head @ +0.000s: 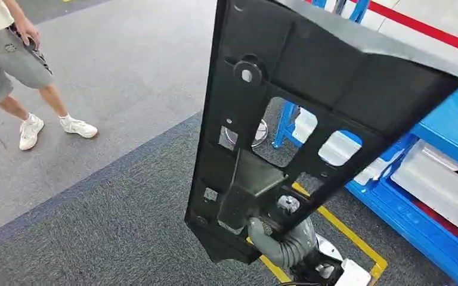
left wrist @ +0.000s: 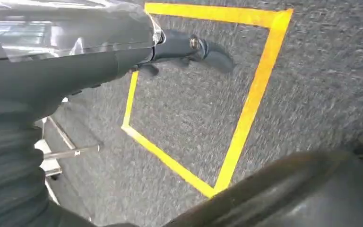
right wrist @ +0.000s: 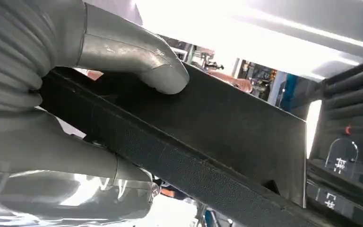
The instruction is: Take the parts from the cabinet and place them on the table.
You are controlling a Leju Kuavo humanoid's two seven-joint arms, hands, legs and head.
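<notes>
Right hand grips black panel; head view adds a person.

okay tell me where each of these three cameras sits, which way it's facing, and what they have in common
Head view: high on the body, looking down at the black panel over grey carpet; right hand shows.
Left wrist view: behind the left hand, facing carpet and yellow tape.
Right wrist view: behind the right hand, close on the panel it grips.
Shared: head and right wrist show the held panel; head and left wrist the tape.
</notes>
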